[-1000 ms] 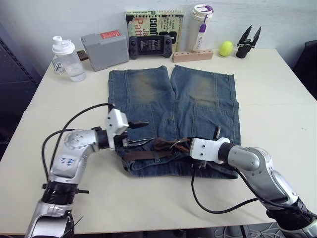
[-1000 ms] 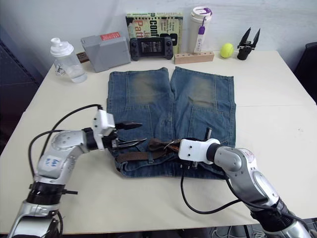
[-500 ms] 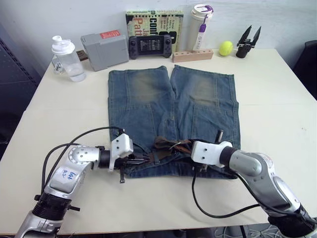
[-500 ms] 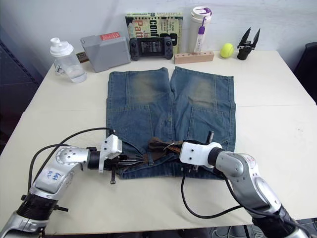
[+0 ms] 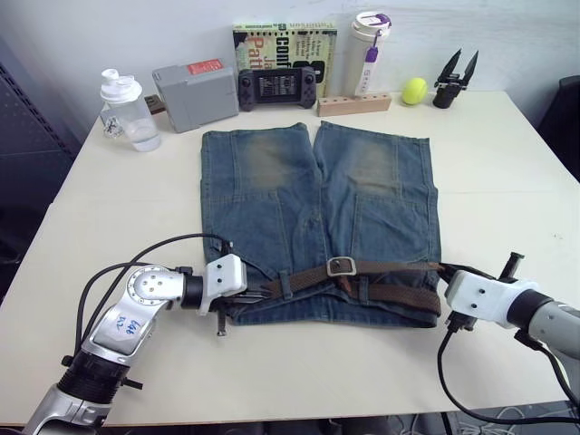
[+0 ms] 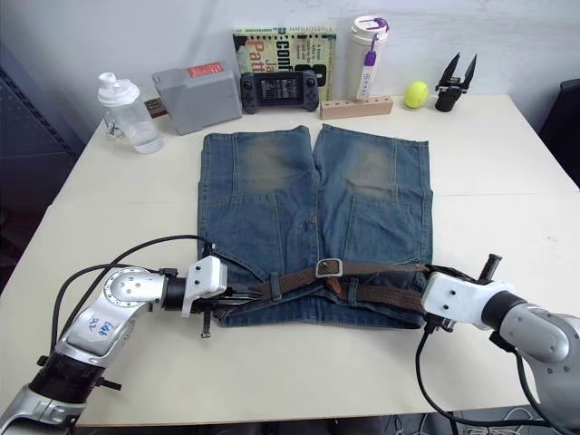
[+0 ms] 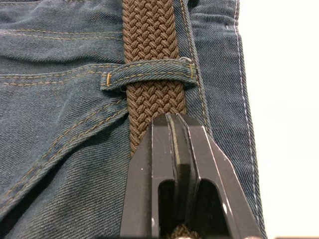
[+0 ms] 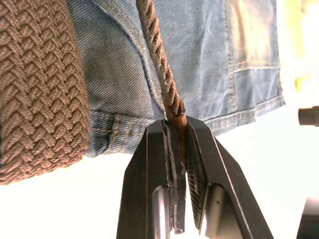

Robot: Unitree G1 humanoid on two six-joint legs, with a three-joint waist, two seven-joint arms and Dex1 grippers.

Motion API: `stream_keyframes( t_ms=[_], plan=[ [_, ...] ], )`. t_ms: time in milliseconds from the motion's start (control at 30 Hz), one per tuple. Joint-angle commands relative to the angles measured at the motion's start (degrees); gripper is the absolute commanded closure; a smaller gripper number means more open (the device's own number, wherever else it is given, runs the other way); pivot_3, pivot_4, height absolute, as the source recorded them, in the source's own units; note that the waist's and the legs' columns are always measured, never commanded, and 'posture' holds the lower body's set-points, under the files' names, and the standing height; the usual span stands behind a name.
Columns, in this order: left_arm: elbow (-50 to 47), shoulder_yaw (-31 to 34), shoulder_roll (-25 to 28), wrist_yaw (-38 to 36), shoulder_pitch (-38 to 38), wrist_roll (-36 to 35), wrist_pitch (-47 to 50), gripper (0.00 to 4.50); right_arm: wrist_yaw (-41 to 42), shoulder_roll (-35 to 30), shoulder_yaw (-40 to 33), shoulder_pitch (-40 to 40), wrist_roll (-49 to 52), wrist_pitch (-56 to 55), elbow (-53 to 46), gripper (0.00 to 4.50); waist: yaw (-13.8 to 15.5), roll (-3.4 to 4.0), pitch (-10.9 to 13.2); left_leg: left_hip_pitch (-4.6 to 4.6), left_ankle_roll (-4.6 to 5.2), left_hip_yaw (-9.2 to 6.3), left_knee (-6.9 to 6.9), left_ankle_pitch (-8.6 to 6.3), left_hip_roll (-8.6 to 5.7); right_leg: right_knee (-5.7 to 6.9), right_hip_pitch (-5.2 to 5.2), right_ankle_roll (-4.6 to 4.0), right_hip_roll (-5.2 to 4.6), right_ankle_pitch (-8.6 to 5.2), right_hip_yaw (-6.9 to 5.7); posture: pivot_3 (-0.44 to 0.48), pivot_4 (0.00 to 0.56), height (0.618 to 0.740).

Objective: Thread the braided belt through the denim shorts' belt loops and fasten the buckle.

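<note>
The denim shorts (image 5: 317, 195) lie flat with the waistband at the near edge. The braided belt (image 5: 394, 268) runs straight along the waistband, its silver buckle (image 5: 341, 265) near the middle. My left gripper (image 5: 256, 292) is shut on the belt's left end at the waistband's left corner. In the left wrist view the belt (image 7: 152, 40) passes under one of the belt loops (image 7: 149, 77) just ahead of my fingertips (image 7: 167, 130). My right gripper (image 5: 442, 272) is shut on the belt at the shorts' right edge. In the right wrist view it pinches the belt (image 8: 162, 74) edge-on.
Along the table's far edge stand a clear bottle (image 5: 127, 111), a grey box (image 5: 195, 91), a game console (image 5: 276, 86) before a book, a white tumbler (image 5: 365, 50), a wooden block (image 5: 353, 103), a yellow ball (image 5: 414, 89) and a black tool (image 5: 450, 77).
My left gripper came down to the waistband's left corner and shut on the belt. My right gripper moved right, pulling the bunched belt out straight across the waistband.
</note>
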Motion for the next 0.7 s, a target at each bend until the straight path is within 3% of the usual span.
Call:
stream_keyframes(
  t_ms=[33,300,467,600,700],
  plan=[
    [2.15,-0.99,1.33,0.76,1.73,3.51,0.1,4.47,-3.92,-2.49,-7.58,2.11,-1.72,-5.33,7.59,4.5,0.11,0.01,-0.01,-0.01,0.0,-0.01,0.02,0.0,-0.01,0.0,0.0,0.0,-0.01,0.0,0.0,0.0,0.15,0.722],
    [0.96,0.36,2.01,1.73,2.44,2.97,0.37,4.47,-3.97,-0.39,-0.42,0.88,-0.98,-7.12,2.6,4.5,0.24,0.02,-0.01,-0.04,0.04,-0.04,0.07,-0.01,-0.05,-0.01,0.02,0.01,-0.06,0.01,-0.01,0.0,0.15,0.722],
    [-1.19,4.15,3.17,2.59,4.11,0.92,1.24,4.47,-3.33,2.96,7.84,-3.46,-2.83,-1.55,-0.4,4.5,0.09,0.02,-0.01,-0.03,0.04,-0.04,0.06,-0.01,-0.03,-0.01,0.02,0.01,-0.05,0.01,-0.01,0.0,0.15,0.722],
    [-4.42,7.87,3.89,2.99,6.93,-1.64,1.84,4.47,-3.37,3.64,9.77,-4.35,-4.99,1.92,0.4,4.5,-0.37,0.17,-0.09,-0.02,0.03,-0.03,0.05,-0.01,0.03,0.0,0.0,0.0,0.02,0.0,0.0,0.0,0.15,0.722],
    [-6.43,10.4,3.17,4.24,8.41,-3.54,2.49,4.5,-3.47,4.45,9.23,-4.62,-4.17,5.52,-0.81,3.38,-0.3,0.19,-0.08,-0.1,0.03,-0.02,0.02,-0.02,0.06,0.01,-0.13,-0.03,0.04,-0.02,0.04,0.0,0.15,0.722]
  ],
)
